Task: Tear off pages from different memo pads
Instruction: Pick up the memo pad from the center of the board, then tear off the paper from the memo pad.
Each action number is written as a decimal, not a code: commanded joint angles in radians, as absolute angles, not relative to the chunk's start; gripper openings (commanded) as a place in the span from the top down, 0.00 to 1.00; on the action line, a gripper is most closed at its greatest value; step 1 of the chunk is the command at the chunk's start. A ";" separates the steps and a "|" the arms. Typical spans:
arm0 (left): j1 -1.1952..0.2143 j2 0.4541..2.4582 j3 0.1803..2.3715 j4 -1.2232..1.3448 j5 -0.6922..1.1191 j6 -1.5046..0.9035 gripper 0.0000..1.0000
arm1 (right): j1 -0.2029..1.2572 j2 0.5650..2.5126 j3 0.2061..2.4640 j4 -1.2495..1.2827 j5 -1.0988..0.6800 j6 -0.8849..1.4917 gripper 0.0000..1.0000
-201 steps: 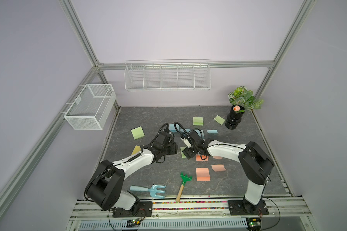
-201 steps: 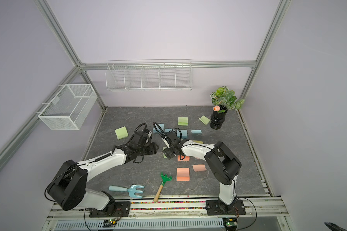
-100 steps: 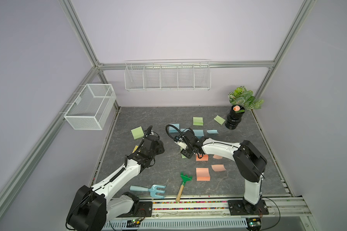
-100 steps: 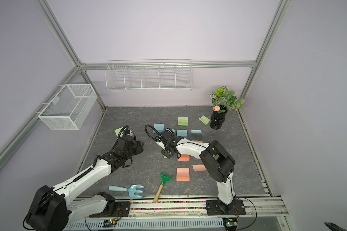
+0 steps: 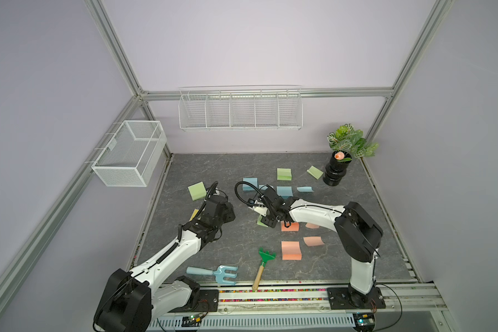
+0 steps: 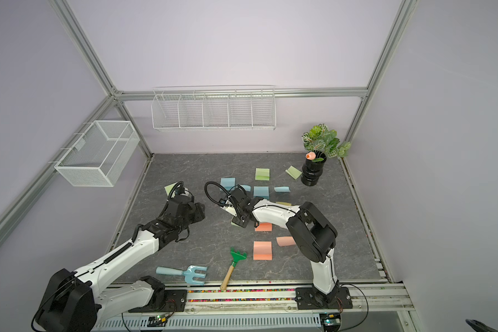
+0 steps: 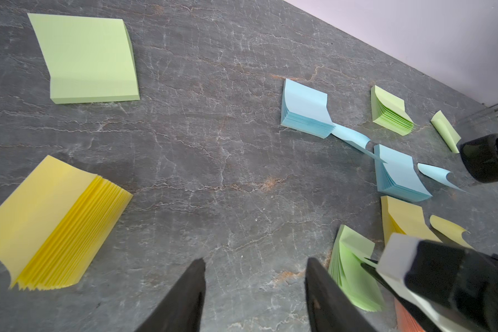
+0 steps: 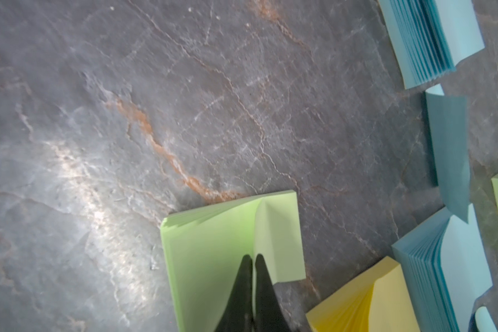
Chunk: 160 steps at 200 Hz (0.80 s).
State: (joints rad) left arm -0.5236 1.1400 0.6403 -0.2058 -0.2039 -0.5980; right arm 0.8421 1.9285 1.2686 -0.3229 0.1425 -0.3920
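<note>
Desk (image 5: 242,244): dark stone-look slab carrying every pad and sheet, with a blue hand fork (image 5: 213,272) and a green rake (image 5: 262,264) at its near edge
Left arm (image 5: 181,253): comes in from the near left, wrist left of centre, close to a fanned yellow pad (image 7: 41,218)
Right arm (image 5: 314,214): comes in from the near right, wrist low over a green pad (image 8: 213,258) at mid-desk
Memo pads: green, blue, yellow and orange blocks scattered over the middle and far half, several bent or fanned
Green pad: just left of an orange pad (image 5: 289,227), on the near side of the blue pads (image 5: 284,190)
Loose pages (image 5: 314,241): curled single sheets lying beside the pads, mostly on the right
Top page (image 8: 279,238): raised along a crease from the green pad, seemingly not yet free of it
Right jaws: pressed together, pinching the top page between the fingertips (image 8: 243,276)
Left jaws: spread, nothing between them, above bare desk
Handling: probably a limp, almost weightless sheet that creases or rips if jerked; the block is light too and may ride up with it unless pinned down
Where to hold: the free edge, away from the glued strip, peeling low and steadily towards that strip
</note>
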 commanded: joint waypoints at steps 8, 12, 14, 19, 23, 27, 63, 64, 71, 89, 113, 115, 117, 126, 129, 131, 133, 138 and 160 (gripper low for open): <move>-0.524 1.136 0.612 -0.135 -0.138 -0.584 0.43 | 0.835 1.802 1.212 -0.299 0.029 -0.490 0.94; -0.523 1.138 0.609 -0.120 -0.113 -0.578 0.43 | 0.831 1.785 1.205 -0.301 0.004 -0.514 0.94; -0.524 1.138 0.608 -0.112 -0.101 -0.575 0.43 | 0.829 1.775 1.201 -0.302 -0.007 -0.525 0.94; -0.523 1.137 0.605 -0.093 -0.069 -0.569 0.43 | 0.827 1.750 1.191 -0.301 -0.034 -0.549 0.94; -0.524 1.137 0.601 -0.076 -0.044 -0.564 0.43 | 0.827 1.732 1.184 -0.298 -0.048 -0.563 0.94; -0.523 1.136 0.597 -0.057 -0.017 -0.558 0.43 | 0.825 1.712 1.178 -0.296 -0.058 -0.577 0.94; -0.526 1.048 0.518 0.117 0.165 -0.528 0.42 | 0.810 1.575 1.188 -0.357 -0.164 -0.652 0.94; -0.526 1.045 0.517 0.123 0.168 -0.528 0.42 | 0.809 1.572 1.190 -0.360 -0.168 -0.653 0.94; -0.529 1.022 0.501 0.154 0.201 -0.524 0.42 | 0.806 1.555 1.202 -0.385 -0.194 -0.657 0.94; -0.540 0.966 0.467 0.211 0.247 -0.513 0.42 | 0.804 1.520 1.234 -0.442 -0.244 -0.664 0.93; -0.561 0.909 0.431 0.278 0.299 -0.494 0.41 | 0.804 1.481 1.257 -0.473 -0.279 -0.664 0.94; -0.562 0.908 0.430 0.285 0.305 -0.493 0.41 | 0.803 1.478 1.257 -0.474 -0.281 -0.664 0.93; -0.565 0.905 0.427 0.292 0.312 -0.492 0.41 | 0.804 1.476 1.258 -0.477 -0.285 -0.665 0.94; -0.575 0.899 0.417 0.321 0.339 -0.490 0.41 | 0.804 1.462 1.260 -0.483 -0.299 -0.671 0.94; -0.578 0.899 0.416 0.329 0.349 -0.488 0.41 | 0.804 1.460 1.259 -0.483 -0.300 -0.671 0.93; -0.580 0.899 0.415 0.335 0.354 -0.488 0.41 | 0.804 1.456 1.259 -0.483 -0.303 -0.670 0.93; -0.582 0.898 0.414 0.339 0.362 -0.487 0.41 | 0.804 1.452 1.258 -0.482 -0.303 -0.668 0.93; -0.586 0.898 0.412 0.351 0.376 -0.487 0.41 | 0.804 1.445 1.255 -0.476 -0.305 -0.665 0.94; -0.606 0.901 0.404 0.387 0.405 -0.488 0.40 | 0.803 1.403 1.225 -0.436 -0.316 -0.659 0.93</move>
State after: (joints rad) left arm -0.5884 0.9070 0.4217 0.2951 0.3248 -0.5110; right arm 0.8066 1.4631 1.2434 -0.4480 -0.2611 -0.6491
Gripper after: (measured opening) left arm 0.594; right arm 0.067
